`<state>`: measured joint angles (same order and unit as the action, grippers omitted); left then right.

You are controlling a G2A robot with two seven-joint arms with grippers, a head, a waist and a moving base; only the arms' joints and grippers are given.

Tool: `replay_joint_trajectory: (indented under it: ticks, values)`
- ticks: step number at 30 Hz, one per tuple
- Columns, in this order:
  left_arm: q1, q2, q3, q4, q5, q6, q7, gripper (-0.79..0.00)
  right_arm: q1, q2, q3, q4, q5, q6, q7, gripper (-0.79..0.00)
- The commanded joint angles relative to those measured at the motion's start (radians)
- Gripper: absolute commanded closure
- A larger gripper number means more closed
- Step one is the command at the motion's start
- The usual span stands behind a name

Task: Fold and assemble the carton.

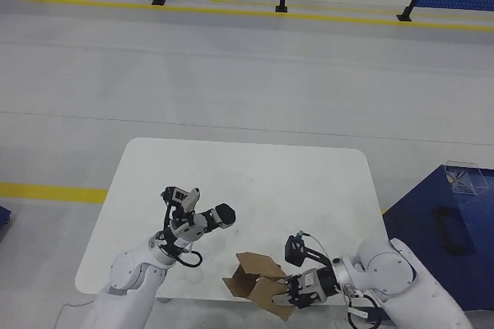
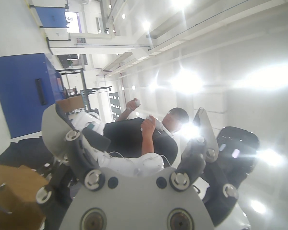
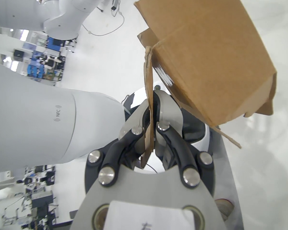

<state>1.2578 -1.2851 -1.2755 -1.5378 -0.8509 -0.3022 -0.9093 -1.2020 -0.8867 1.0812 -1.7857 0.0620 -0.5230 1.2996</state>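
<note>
**A:** From the top, where's the carton (image 1: 259,278)?

**B:** At the near edge of the tabletop (image 1: 247,173), on the right arm's side, partly opened, with loose flaps sticking out. The right pincer (image 1: 299,289) is right against it. The left pincer (image 1: 182,196) is raised and well apart from it, pointing up and away.

**A:** And the left wrist view?

**B:** The left pincer's fingers are spread wide with nothing between them. A brown cardboard corner sits off to the side, probably the carton, and it isn't touching those fingers.

**A:** The right wrist view?

**B:** The right pincer is pinching one thin flap (image 3: 148,77), seen edge-on between the two fingers. The boxy body of the carton hangs beyond the flap, tilted. I can't tell whether any of it rests on the tabletop.

**A:** What worries you?

**B:** The only hold is on that one flap. I'd judge that the body's weight could bend the flap at its crease or tear it, and the carton would then swing. The flap could also slip out of the pinch. So close to the edge, a dropped carton could go to the floor. With the left pincer so far off, nothing braces the body for a fold.
</note>
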Motion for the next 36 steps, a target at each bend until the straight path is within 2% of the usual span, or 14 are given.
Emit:
replay_joint_trajectory:
  ticks: [1, 7, 14, 19, 25, 36]
  values:
    - [-0.01, 0.004, -0.017, 0.012, -0.026, 0.039, -0.035, -0.785, 0.087, -0.001, -0.089, 0.069, 0.054, -0.005, -0.007, 0.0]
    - [-0.065, 0.013, -0.004, 0.07, 0.067, 0.173, -0.064, -0.785, 0.281, 0.009, -0.319, 0.2, 0.134, -0.069, -0.071, 0.0]
    - [-0.117, 0.013, 0.033, 0.132, 0.129, 0.208, -0.091, -0.785, 0.406, 0.038, -0.496, 0.25, 0.166, -0.143, -0.145, 0.0]
    - [-0.152, 0.016, 0.073, 0.179, 0.213, 0.263, -0.125, -0.785, 0.47, 0.061, -0.594, 0.276, 0.18, -0.194, -0.196, 0.0]
    - [-0.176, 0.013, 0.116, 0.235, 0.215, 0.367, -0.146, -0.785, 0.531, 0.087, -0.689, 0.295, 0.194, -0.25, -0.252, 0.0]
    - [-0.198, 0.007, 0.199, 0.279, 0.248, 0.435, -0.189, -0.785, 0.63, 0.125, -0.834, 0.317, 0.215, -0.338, -0.34, 0.0]
